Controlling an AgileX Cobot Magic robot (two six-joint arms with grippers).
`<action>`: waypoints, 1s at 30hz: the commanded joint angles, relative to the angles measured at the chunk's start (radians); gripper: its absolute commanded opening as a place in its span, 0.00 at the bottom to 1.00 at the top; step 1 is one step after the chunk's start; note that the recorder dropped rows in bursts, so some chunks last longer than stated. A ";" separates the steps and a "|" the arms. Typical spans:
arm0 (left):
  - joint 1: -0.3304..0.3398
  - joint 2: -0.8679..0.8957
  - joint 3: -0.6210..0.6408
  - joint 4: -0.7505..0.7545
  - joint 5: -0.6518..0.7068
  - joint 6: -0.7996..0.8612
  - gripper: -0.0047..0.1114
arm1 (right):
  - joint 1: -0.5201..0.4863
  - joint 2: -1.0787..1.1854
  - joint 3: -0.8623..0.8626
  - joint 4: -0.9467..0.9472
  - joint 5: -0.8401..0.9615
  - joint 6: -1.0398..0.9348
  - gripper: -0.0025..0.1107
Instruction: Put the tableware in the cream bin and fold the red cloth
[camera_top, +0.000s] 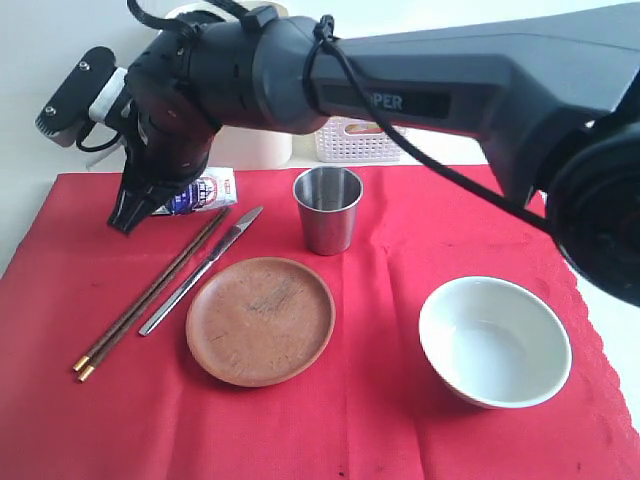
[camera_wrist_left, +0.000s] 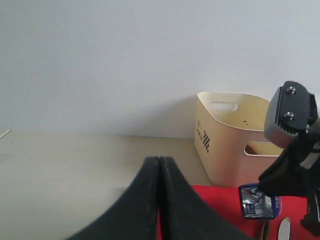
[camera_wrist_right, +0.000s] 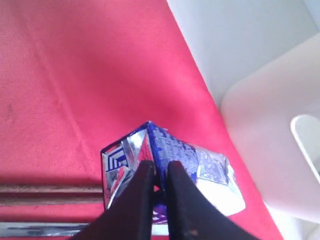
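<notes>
On the red cloth stand a steel cup, a round brown plate and a pale bowl. A silver knife and dark chopsticks lie side by side left of the plate. My right gripper has reached across to the far left and is shut on the top ridge of a blue-white milk carton. The cream bin stands just behind the cloth's back left corner. My left gripper is shut with nothing in it, high up beyond the cloth's left edge.
A white lattice basket sits behind the cup, partly hidden by the right arm, which spans the back of the scene. Bare beige table lies left of the cloth.
</notes>
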 joint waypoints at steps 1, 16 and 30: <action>0.002 -0.004 -0.002 -0.001 0.001 -0.001 0.05 | -0.004 -0.031 -0.006 -0.002 0.104 0.062 0.02; 0.002 -0.004 -0.002 -0.001 0.001 -0.001 0.05 | -0.003 0.009 -0.006 0.078 0.203 0.037 0.02; 0.002 -0.004 -0.002 -0.001 0.001 -0.001 0.05 | 0.073 0.072 -0.006 -0.125 0.241 0.126 0.50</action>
